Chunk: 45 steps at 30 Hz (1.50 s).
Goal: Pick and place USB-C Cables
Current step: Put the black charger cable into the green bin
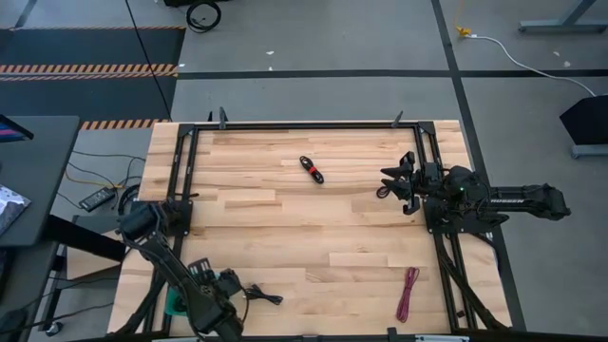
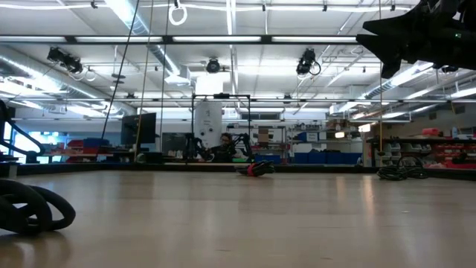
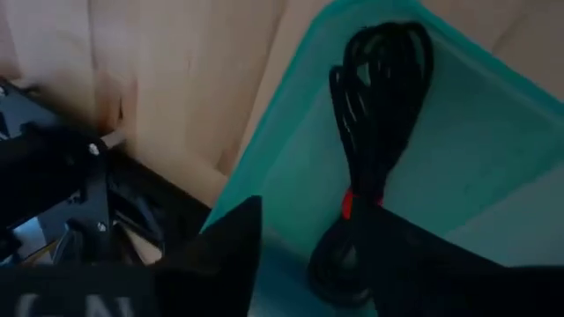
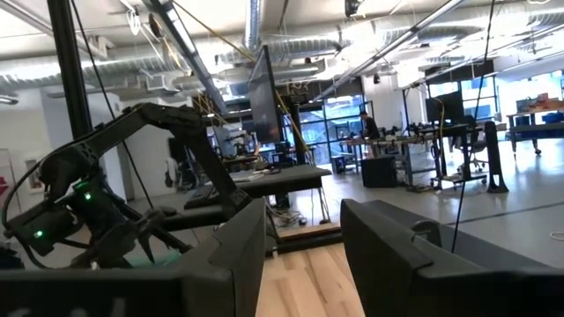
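Step in hand: the left gripper (image 3: 300, 264) is hanging over the teal tray (image 3: 493, 150) at the near-left corner of the wooden surface (image 1: 313, 228), delivering a black cable bundle with a red tie (image 3: 374, 150).
Left fingers: standing apart to either side of the bundle, which is lying on the tray floor; whether they are touching it I cannot tell.
Right gripper (image 4: 304, 255): waiting raised above the surface's right side, fingers partly open and holding nothing.
Cables waiting: a black-and-red bundle (image 1: 312, 170) far centre; a black bundle (image 1: 258, 295) just beside the left arm; a magenta-red cable (image 1: 408, 293) near right.
Next move, as a judgement: lifting clear of the tray, then reaching for the nearby black bundle.
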{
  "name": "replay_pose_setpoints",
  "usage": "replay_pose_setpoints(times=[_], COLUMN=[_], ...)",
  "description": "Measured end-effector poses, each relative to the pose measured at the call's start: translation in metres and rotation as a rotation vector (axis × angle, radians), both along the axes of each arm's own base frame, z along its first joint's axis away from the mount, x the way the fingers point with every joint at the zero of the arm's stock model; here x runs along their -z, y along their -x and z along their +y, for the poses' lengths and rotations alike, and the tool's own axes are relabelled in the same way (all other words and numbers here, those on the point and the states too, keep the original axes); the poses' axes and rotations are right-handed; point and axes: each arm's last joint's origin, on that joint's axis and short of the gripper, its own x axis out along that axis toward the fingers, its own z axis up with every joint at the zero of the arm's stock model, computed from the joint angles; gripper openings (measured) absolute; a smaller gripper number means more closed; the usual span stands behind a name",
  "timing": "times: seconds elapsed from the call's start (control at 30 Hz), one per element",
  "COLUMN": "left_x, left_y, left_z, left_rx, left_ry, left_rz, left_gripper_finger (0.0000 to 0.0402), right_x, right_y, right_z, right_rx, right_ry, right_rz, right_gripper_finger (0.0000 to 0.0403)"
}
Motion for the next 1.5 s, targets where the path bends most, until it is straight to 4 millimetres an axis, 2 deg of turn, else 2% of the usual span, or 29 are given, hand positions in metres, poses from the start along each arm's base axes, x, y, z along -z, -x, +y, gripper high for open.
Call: replay_pose_setpoints(times=[0.13, 0.3, 0.4, 0.53, 0.7, 0.87, 1.03, 1.23, 1.5], left_x=[-0.022, -0.056, -0.061, -0.049, -0.032, -0.020, -0.005, 0.007, 0.039], left_y=[-0.010, -0.044, -0.066, -0.087, -0.102, -0.113, -0.112, -0.101, -0.099], left_z=[0.005, 0.011, 0.017, 0.029, 0.042, 0.047, 0.041, 0.032, 0.031], left_rx=[0.000, 0.087, 0.185, 0.227, 0.254, 0.269, 0.267, 0.278, 0.255], left_ry=[-0.008, 0.010, 0.066, 0.145, 0.209, 0.291, 0.381, 0.394, 0.409], left_rz=[-0.005, -0.258, -0.349, -0.366, -0.367, -0.404, -0.414, -0.395, -0.393], left_gripper_finger=[0.0208, 0.0202, 0.0194, 0.0190, 0.0190, 0.0190, 0.0190, 0.0190, 0.0190], right_x=[0.000, 0.000, 0.000, 0.001, 0.003, 0.003, 0.004, 0.005, 0.005], right_y=[0.000, 0.000, 0.000, 0.000, -0.001, -0.001, -0.001, -0.002, -0.002], right_z=[0.000, 0.000, 0.000, 0.002, 0.002, 0.002, 0.002, 0.002, 0.002], right_rx=[0.000, 0.000, -0.013, -0.052, -0.080, -0.084, -0.094, -0.095, -0.095], right_ry=[0.000, 0.000, 0.004, 0.015, 0.019, 0.017, -0.001, -0.003, -0.004], right_rz=[0.000, 0.000, 0.001, 0.012, 0.035, 0.037, 0.038, 0.050, 0.051], right_gripper_finger=[0.0155, 0.0155, 0.0155, 0.0155, 0.0155, 0.0155, 0.0155, 0.0155, 0.0155])
